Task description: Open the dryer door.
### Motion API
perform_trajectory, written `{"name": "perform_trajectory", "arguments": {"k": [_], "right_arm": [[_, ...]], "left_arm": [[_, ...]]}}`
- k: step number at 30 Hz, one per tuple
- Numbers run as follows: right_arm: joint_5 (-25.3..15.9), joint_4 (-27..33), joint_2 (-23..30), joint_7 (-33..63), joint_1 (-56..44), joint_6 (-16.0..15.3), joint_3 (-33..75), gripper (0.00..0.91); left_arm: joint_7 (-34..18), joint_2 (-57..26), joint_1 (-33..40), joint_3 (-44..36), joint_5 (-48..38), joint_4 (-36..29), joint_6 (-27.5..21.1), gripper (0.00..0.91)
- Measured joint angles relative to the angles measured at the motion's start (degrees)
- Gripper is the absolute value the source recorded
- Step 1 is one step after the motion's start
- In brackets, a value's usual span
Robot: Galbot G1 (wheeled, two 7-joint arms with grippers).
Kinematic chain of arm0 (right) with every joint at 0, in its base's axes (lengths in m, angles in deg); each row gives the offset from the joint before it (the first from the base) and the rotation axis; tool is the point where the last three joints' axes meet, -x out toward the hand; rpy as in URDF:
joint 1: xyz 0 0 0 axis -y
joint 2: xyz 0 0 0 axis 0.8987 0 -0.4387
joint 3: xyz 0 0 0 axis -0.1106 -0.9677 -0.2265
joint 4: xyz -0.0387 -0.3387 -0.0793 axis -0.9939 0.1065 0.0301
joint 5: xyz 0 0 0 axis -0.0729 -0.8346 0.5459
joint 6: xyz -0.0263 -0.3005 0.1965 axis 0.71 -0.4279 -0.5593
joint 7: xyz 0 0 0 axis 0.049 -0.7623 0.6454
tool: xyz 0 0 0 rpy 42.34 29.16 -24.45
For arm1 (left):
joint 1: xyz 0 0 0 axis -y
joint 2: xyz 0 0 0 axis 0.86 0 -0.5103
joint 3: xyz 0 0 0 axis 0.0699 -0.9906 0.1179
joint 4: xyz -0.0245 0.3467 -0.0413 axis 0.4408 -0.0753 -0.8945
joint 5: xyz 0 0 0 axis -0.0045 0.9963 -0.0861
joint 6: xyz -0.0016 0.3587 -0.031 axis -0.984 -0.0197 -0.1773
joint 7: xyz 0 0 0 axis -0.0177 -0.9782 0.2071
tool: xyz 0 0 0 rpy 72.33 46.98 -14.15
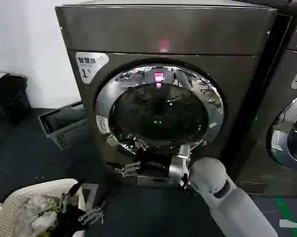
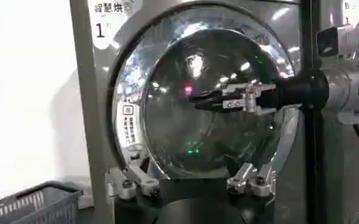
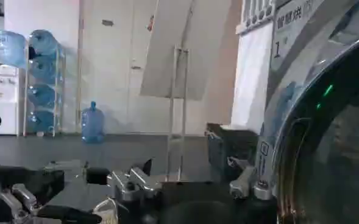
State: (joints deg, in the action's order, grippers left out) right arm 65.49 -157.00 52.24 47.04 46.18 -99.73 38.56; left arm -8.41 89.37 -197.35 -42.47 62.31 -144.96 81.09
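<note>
Dryer door [image 1: 158, 106] sits shut on the machine front. We hold our right gripper [image 1: 131, 169] spread just below its chrome rim; our left gripper [image 1: 92, 216] idles open by the basket [image 1: 20, 195]. We should hook the rim's edge, then pull outward smoothly.

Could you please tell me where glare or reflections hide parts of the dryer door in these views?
Head view: bright glare on the wide chrome rim of the round dark-glass dryer door, strongest along its top. Left wrist view: white patches on the glass. Right wrist view: green light reflected.

A laundry room: numbered dryers [image 1: 163, 94] side by side, a laundry basket [image 1: 64, 126], stacked water bottles [image 3: 44, 79].
</note>
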Motion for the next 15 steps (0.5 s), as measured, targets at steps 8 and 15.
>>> {"name": "perform_trajectory", "arguments": {"k": [8, 15], "right_arm": [[-4.67, 5.72, 0.34, 0.83, 1.78, 3.6, 0.89, 0.907], [-5.8, 13.06, 3.0, 1.61, 4.95, 4.55, -0.51, 0.907]], "left_arm": [[1.11, -0.3, 0.87, 0.43, -0.36, 0.95, -0.45, 0.907], [2.45, -0.35, 1.71, 1.36, 0.11, 0.88, -2.91, 0.907]]}}
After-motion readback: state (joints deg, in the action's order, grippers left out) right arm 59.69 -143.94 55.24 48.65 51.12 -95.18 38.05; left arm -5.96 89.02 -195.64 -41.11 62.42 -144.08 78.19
